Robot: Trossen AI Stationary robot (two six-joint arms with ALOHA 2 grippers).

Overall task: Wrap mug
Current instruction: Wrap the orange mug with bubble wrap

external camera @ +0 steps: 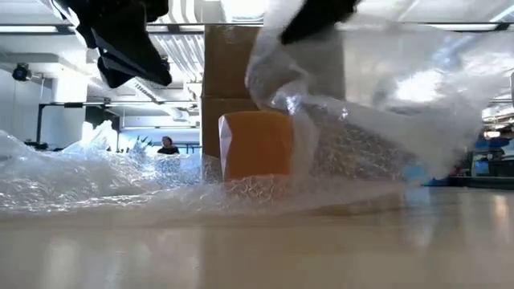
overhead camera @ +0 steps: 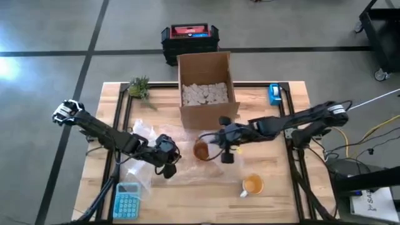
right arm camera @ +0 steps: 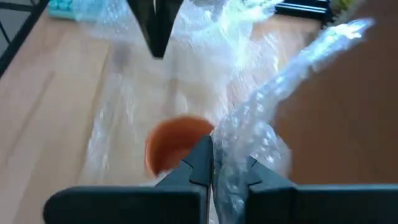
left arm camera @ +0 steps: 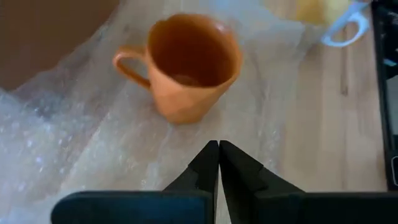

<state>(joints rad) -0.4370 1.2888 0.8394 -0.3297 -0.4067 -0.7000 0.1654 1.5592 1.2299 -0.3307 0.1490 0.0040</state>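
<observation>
**Bubble wrap lifted, mug still bare**

Bubble wrap (overhead camera: 147,156) lies spread over the middle of the table (overhead camera: 269,200), and the orange mug (overhead camera: 201,150) stands upright on it, just in front of the cardboard box (overhead camera: 205,87). The right gripper (right arm camera: 214,163) pinches one edge of the sheet and holds it raised beside the mug, so the folding is begun but little more. The left gripper (left arm camera: 219,163) hangs near the mug with fingers pressed together on nothing. By my reading, the whole covering is left to do (the mug's mouth and handle show fully uncovered). It is plain, glossy, tapered toward the base, and empty.
</observation>
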